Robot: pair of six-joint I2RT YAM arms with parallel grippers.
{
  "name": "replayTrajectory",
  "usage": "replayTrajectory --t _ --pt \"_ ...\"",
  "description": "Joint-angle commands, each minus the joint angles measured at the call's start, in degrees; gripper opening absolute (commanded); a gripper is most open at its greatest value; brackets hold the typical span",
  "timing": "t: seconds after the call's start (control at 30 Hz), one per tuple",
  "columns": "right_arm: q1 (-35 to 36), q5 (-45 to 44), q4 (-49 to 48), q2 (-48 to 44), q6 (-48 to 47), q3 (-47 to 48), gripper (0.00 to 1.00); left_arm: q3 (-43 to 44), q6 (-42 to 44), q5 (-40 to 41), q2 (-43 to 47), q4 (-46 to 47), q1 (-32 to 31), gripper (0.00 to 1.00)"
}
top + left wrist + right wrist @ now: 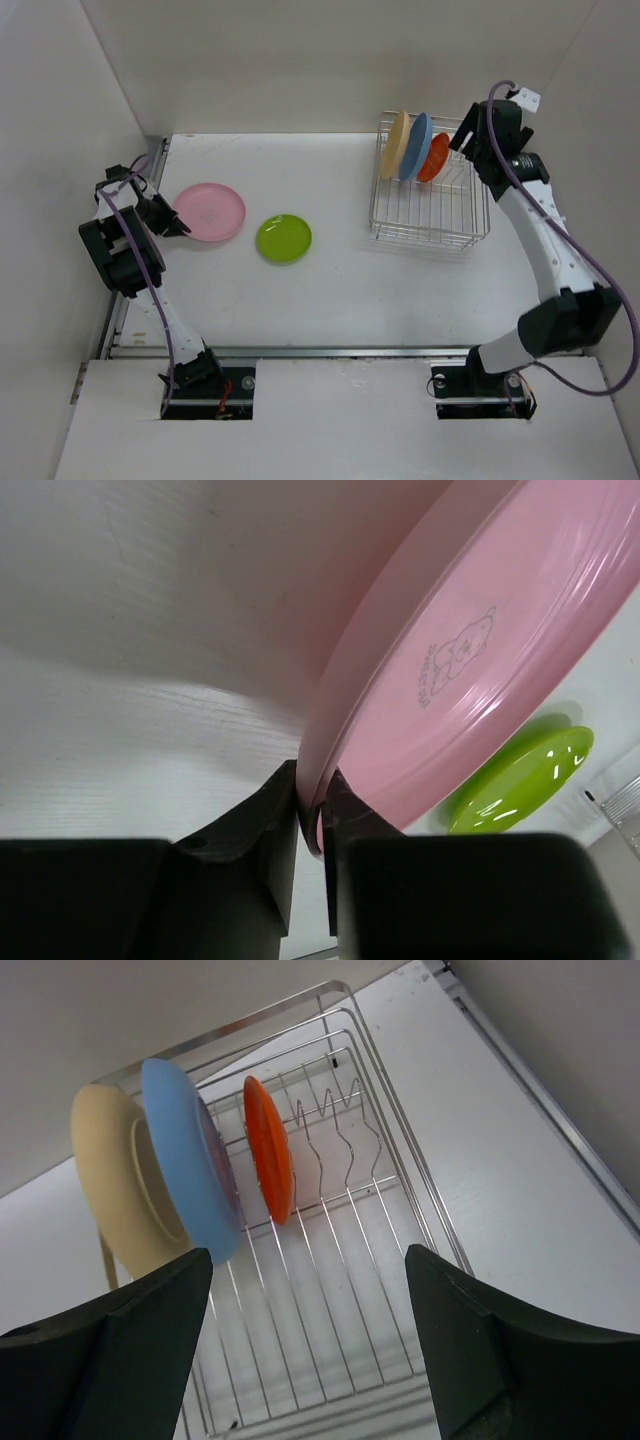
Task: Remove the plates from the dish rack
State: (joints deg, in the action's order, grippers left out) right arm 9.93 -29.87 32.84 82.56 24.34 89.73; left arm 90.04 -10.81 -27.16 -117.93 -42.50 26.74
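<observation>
The silver wire dish rack (430, 215) stands at the back right, with the cream-yellow plate (397, 143), blue plate (417, 146) and orange-red plate (434, 157) upright in its slots. The pink plate (209, 211) lies on the table at the left, the lime green plate (284, 238) just right of it. My left gripper (172, 222) is shut on the pink plate's (480, 650) left rim. My right gripper (466, 140) is open and empty, above the rack's right side, beside the orange-red plate (270, 1160). The rack (350, 1290) lies below its fingers.
White walls enclose the table at the back and sides. A metal rail (300, 351) runs along the near edge by the arm bases. The green plate also shows in the left wrist view (520, 780), beyond the pink one.
</observation>
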Motion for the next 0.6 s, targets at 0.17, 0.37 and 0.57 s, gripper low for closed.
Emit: replayTrajectory --t 0.17,0.37,0.57 --pt "-5.97 12.1 -2.69 22.27 -2.97 14.84 0.74 -1.89 -0.53 2.28 0.77 -0.92 0.15 0.41" --pt "-6.51 13.26 -2.69 32.56 -2.98 21.89 0.69 -5.92 -0.53 4.74 3.23 -0.75 0.15 0.59" --pt "-7.03 14.31 -3.3 36.87 -2.98 23.29 0.51 -8.21 0.17 7.38 9.99 -0.21 0.15 0.66"
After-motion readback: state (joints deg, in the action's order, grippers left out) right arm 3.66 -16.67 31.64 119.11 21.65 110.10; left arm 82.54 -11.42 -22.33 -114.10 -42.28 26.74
